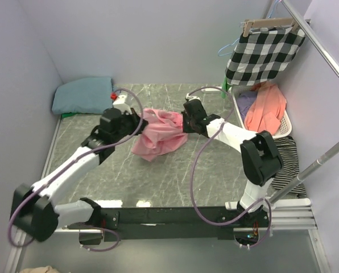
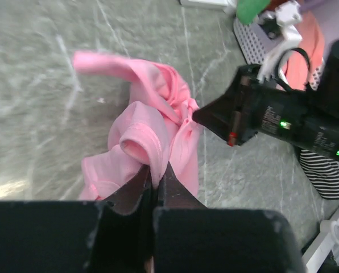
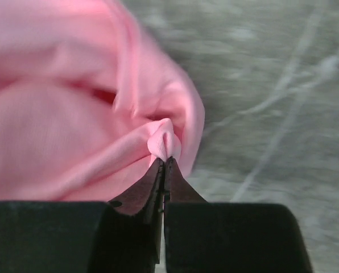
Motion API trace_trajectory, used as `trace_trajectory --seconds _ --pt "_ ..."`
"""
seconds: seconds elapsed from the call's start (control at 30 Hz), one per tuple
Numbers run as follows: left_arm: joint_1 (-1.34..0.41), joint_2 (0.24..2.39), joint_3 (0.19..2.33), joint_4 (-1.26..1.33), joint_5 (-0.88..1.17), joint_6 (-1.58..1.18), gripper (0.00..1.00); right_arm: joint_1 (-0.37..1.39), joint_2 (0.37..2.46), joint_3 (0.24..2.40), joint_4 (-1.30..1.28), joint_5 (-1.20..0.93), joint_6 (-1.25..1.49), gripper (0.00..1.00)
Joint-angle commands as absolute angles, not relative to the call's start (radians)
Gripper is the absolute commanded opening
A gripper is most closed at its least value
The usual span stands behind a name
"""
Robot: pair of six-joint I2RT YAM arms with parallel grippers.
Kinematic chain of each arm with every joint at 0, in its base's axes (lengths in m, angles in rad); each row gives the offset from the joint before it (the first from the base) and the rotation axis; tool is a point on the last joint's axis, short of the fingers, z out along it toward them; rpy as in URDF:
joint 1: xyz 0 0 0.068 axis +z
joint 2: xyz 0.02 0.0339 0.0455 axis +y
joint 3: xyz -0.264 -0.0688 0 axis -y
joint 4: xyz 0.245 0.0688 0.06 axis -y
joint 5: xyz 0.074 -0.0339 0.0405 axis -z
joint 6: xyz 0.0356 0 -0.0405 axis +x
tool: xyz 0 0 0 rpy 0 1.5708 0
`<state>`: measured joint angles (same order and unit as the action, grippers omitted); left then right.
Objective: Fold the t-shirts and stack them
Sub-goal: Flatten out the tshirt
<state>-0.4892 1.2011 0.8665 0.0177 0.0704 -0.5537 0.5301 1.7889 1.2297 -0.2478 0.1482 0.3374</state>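
The light pink cotton t-shirt (image 1: 158, 135) lies crumpled in a loose heap at the middle of the grey marbled bench (image 1: 158, 182), between the two arms. The left pincer (image 2: 156, 170) is clamped on a rolled fold of the pink cloth at the heap's left edge, and a hem curls up just above its tips. The right pincer (image 3: 166, 161) is pressed together on a small pinch of the same shirt at the opposite edge, where the fabric bunches into a little knob. The right grip sits low, the left is raised higher, and the rest of the shirt rests on the bench. The dusty teal t-shirt (image 1: 83, 95) lies well apart in the far left corner as a flat, tidy-looking pad. It appears to be folded already and could serve as the base of the stack.

The step in hand looks like the start of the pink shirt's fold: both sides are taken, but the cloth is not yet spread. The next move probably calls for raising both pincers and drawing them apart together, so the heap opens flat before any fold. Each grip holds only a thin pinch, and I cannot tell whether it is on a shoulder, hem or sleeve. An uneven pull could slip free or leave the shirt twisted.
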Motion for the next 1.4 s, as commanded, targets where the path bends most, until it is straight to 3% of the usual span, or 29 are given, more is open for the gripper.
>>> trace_trajectory --seconds 0.0,0.07,0.13,0.2,0.27,0.33,0.37,0.47,0.6,0.83,0.87,0.9,0.93,1.07,1.13,1.37 --pt "-0.436 1.031 0.931 -0.170 -0.043 -0.474 0.01 0.525 1.587 1.148 -0.160 0.045 0.350 0.00" --pt "-0.431 0.974 0.965 -0.239 -0.061 -0.459 0.03 0.528 1.476 1.112 -0.156 0.040 0.348 0.00" --pt "-0.430 0.937 0.976 -0.264 -0.083 -0.454 0.11 0.528 1.375 1.085 -0.172 0.095 0.353 0.00" --pt "-0.428 0.885 0.973 -0.288 -0.118 -0.450 0.29 0.526 1.318 1.040 -0.202 0.174 0.359 0.00" --pt "-0.426 0.850 0.959 -0.301 -0.133 -0.433 0.28 0.526 1.253 0.993 -0.242 0.224 0.362 0.00" --pt "-0.426 0.838 0.939 -0.301 -0.149 -0.426 0.62 0.526 1.229 0.959 -0.252 0.273 0.371 0.00" --pt "-0.426 0.841 0.933 -0.301 -0.156 -0.428 0.65 0.526 1.233 0.936 -0.274 0.296 0.377 0.00" --pt "-0.425 0.873 0.922 -0.293 -0.155 -0.443 0.63 0.526 1.281 0.913 -0.313 0.385 0.408 0.00" --pt "-0.425 0.926 0.917 -0.305 -0.179 -0.454 0.50 0.526 1.313 0.896 -0.348 0.477 0.442 0.00" --pt "-0.420 1.023 0.847 -0.189 -0.152 -0.472 0.54 0.526 1.239 0.887 -0.374 0.481 0.420 0.00" --pt "-0.419 1.040 0.838 -0.170 -0.146 -0.483 0.53 0.528 1.242 0.897 -0.379 0.501 0.419 0.02" --pt "-0.417 1.061 0.825 -0.152 -0.137 -0.488 0.52 0.526 1.246 0.903 -0.379 0.499 0.407 0.14" --pt "-0.417 1.107 0.822 -0.141 -0.129 -0.492 0.52 0.529 1.250 0.910 -0.374 0.462 0.390 0.45" --pt "-0.408 1.219 0.804 -0.082 -0.161 -0.529 0.47 0.607 1.218 0.926 -0.312 0.318 0.339 0.50" --pt "-0.390 1.265 0.787 -0.060 -0.170 -0.549 0.52 0.687 1.232 0.948 -0.285 0.282 0.322 0.61" --pt "-0.158 1.281 0.664 0.077 -0.084 -0.655 0.59 0.839 1.471 1.121 -0.259 0.224 0.157 0.68"
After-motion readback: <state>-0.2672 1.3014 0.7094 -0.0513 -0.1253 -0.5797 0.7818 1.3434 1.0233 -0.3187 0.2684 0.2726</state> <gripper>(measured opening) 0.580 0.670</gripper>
